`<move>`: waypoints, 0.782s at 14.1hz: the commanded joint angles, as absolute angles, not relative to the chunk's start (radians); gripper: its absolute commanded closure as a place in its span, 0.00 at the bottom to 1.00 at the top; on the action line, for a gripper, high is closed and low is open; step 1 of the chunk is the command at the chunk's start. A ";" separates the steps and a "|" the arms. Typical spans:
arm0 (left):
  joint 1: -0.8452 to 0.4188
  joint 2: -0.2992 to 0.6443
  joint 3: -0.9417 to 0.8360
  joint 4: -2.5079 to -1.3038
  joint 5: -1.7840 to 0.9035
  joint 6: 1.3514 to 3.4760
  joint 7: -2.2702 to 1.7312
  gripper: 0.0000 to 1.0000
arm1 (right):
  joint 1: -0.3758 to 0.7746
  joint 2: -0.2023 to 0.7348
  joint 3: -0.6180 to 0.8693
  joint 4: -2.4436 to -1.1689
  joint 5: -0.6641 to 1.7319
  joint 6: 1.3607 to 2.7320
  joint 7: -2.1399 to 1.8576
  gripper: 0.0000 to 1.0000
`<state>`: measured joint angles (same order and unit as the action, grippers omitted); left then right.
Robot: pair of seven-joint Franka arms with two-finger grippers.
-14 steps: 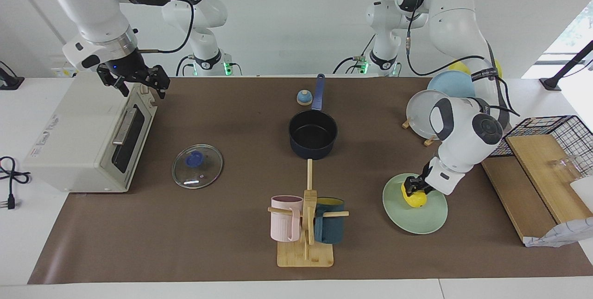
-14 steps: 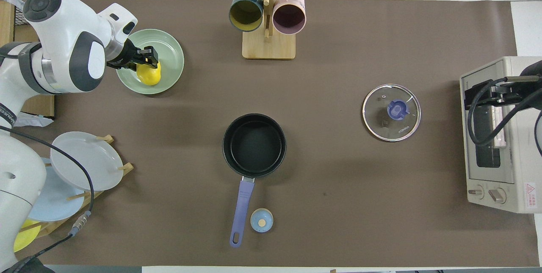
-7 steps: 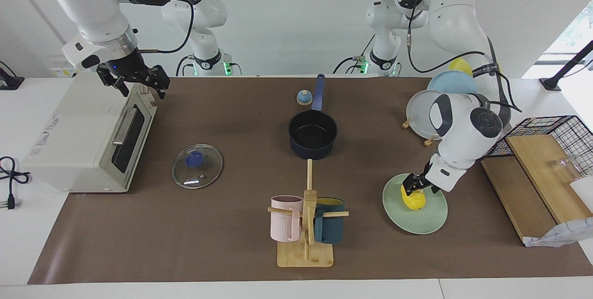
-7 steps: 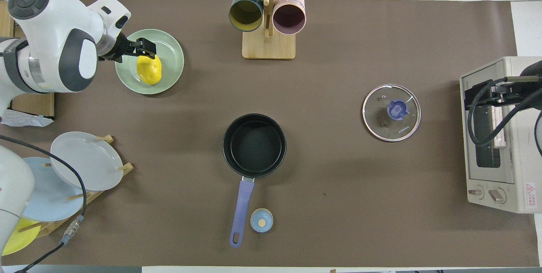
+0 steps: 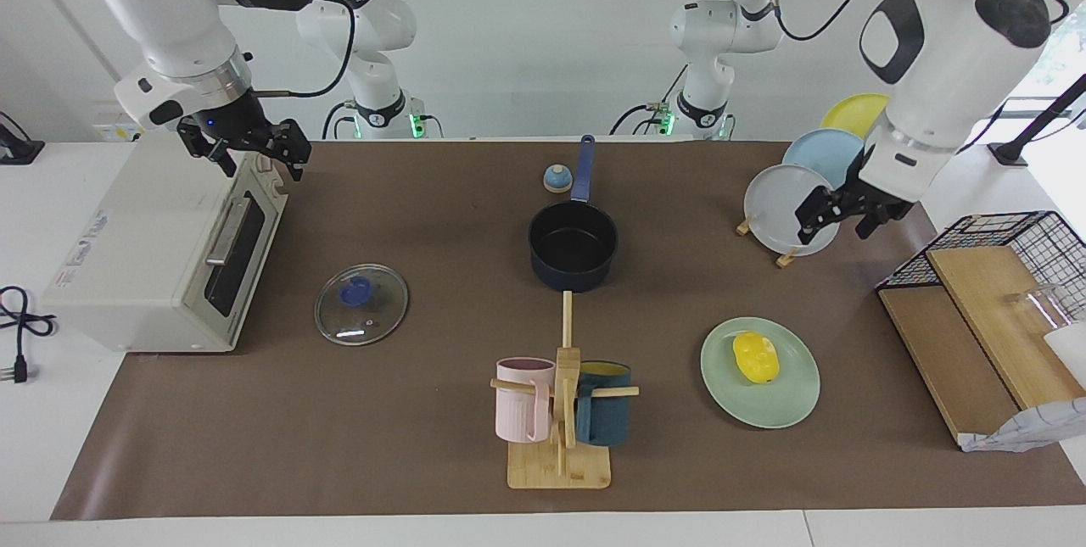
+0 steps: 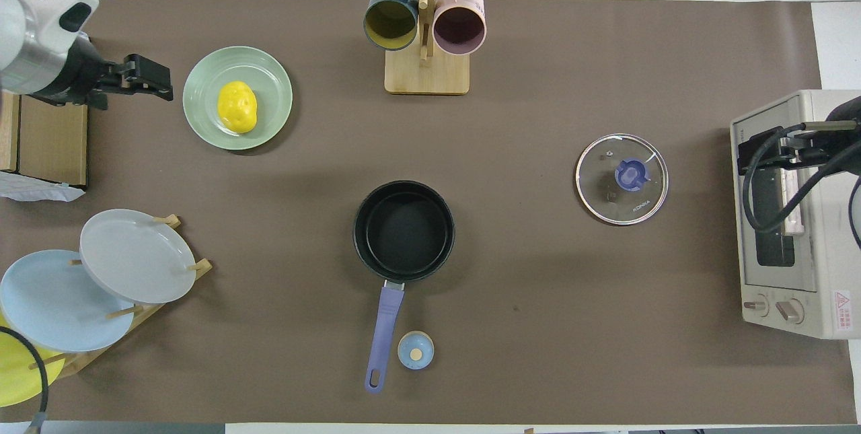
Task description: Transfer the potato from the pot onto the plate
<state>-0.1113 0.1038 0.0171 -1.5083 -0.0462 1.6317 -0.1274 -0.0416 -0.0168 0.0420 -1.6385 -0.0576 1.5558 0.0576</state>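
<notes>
The yellow potato [image 5: 756,357] lies free on the mint-green plate [image 5: 793,403]; they also show in the overhead view as potato [image 6: 237,106] and plate [image 6: 269,70]. The navy pot [image 5: 573,246] stands empty mid-table, its handle toward the robots; it also shows in the overhead view [image 6: 403,229]. My left gripper [image 5: 836,220] is open and empty, raised high over the mat beside the plate toward the left arm's end; it also shows in the overhead view [image 6: 151,77]. My right gripper [image 5: 254,148] waits open over the toaster oven.
A toaster oven [image 5: 153,250] stands at the right arm's end with a glass lid [image 5: 361,303] beside it. A mug rack [image 5: 560,411] stands farther from the robots than the pot. A plate rack [image 5: 785,208], wire basket [image 5: 1018,233] and wooden boards [image 5: 976,318] are at the left arm's end. A small blue bell [image 5: 556,179] sits by the pot handle.
My left gripper has let go of the potato, risen and drawn away from the plate toward the left arm's end. The potato stays on the plate. The right arm has not moved.
</notes>
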 commanded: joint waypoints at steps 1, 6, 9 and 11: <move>-0.112 -0.012 0.018 -1.588 -0.026 1.527 -0.126 0.00 | -0.052 -0.031 0.046 -1.654 -0.038 1.555 0.067 0.00; -0.124 -0.130 0.018 -1.802 -0.026 1.591 -0.137 0.00 | -0.052 -0.031 0.046 -1.654 -0.038 1.555 0.067 0.00; -0.121 -0.045 0.017 -1.663 -0.026 1.576 -0.135 0.00 | -0.052 -0.031 0.046 -1.654 -0.038 1.555 0.067 0.00; -0.121 -0.017 0.012 -1.603 -0.026 1.537 -0.135 0.00 | -0.052 -0.031 0.046 -1.654 -0.038 1.555 0.067 0.00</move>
